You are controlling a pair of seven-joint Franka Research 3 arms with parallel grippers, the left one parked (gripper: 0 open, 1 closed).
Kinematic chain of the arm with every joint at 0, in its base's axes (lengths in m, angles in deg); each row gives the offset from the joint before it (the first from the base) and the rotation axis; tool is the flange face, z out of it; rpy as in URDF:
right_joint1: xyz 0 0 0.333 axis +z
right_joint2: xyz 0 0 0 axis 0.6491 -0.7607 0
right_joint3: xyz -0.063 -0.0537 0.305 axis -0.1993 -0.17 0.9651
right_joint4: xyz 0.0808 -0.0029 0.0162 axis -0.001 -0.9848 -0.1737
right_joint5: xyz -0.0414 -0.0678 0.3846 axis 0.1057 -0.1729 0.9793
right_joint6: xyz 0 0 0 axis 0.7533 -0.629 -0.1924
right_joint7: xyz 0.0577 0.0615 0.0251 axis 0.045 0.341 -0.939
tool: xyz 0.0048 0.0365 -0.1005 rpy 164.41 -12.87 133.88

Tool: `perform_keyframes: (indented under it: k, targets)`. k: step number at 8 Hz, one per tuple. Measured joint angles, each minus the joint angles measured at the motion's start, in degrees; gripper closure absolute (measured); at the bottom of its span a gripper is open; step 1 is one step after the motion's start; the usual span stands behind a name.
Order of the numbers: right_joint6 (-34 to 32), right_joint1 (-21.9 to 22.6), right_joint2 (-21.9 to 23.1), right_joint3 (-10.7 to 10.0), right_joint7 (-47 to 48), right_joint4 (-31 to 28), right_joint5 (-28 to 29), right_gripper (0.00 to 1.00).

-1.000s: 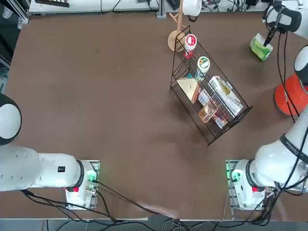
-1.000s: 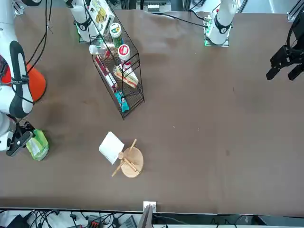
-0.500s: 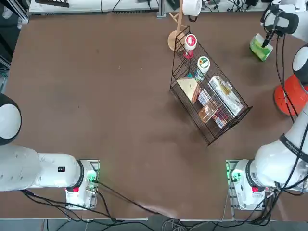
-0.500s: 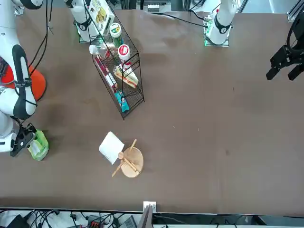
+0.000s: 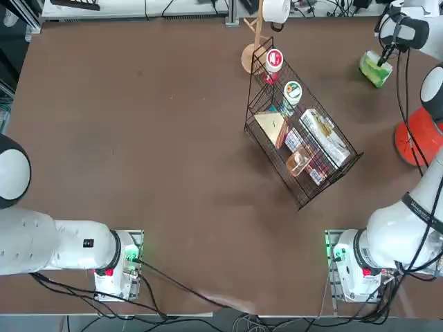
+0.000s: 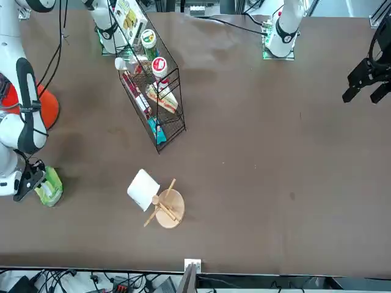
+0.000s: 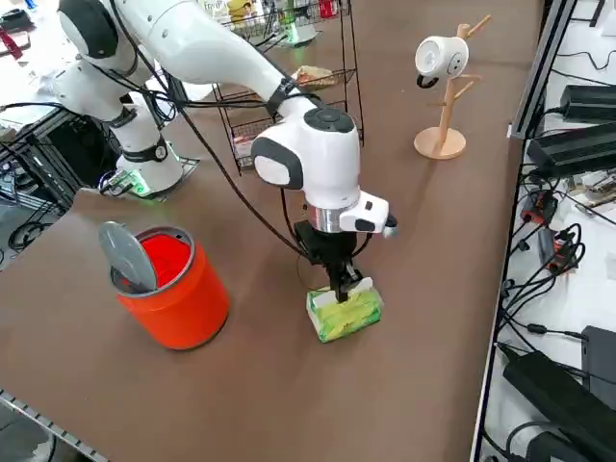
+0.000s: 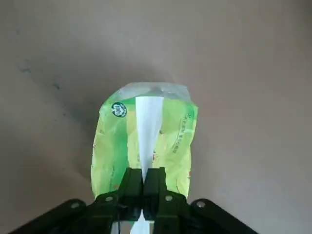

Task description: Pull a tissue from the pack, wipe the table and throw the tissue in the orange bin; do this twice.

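The green and white pack (image 8: pixel 114 146) sits on the brown worktop (image 5: pixel 187 138), on the robot's right side and farther from the arm bases than the orange bin, with a strip of white tissue (image 8: pixel 148 124) standing out of its opening. The right end effector (image 8: pixel 143 171) is right above the pack, its two fingertips pressed together on that strip. Nearer the robot and a little farther right stands the orange bin (image 7: pixel 188 303), upright and apart from the pack, its grey lid (image 7: pixel 128 256) tilted up so that part of the red interior shows. In the top view the right arm (image 7: pixel 322 159) and its black cables (image 5: pixel 402 97) pass over the space around the bin and cover part of it. To the left of the pack, well apart from it, a black wire basket (image 5: pixel 297 131) lies at an angle; it holds a red-lidded cup (image 5: pixel 274 59), a second cup with a white and green lid (image 5: pixel 293 91), a white printed packet (image 5: pixel 325 136) and other small packages. Just beyond the basket's far end, a wooden stand (image 7: pixel 446 125) rises from its round foot, a white mug (image 7: pixel 442 58) hanging on one peg
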Motion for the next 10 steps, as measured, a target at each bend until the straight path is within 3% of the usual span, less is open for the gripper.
perform_keyframes:
  k: [3, 7, 10]
  targets:
    - [-0.7, 0.0, 1.3, 0.0, 2.8, 0.8, 0.0, 0.99]
    - [-12.3, 1.4, 9.4, 0.3, 12.4, 1.2, 0.1, 0.99]
    - [-23.0, 1.8, 12.8, 3.3, 22.7, 1.1, 0.8, 0.99]
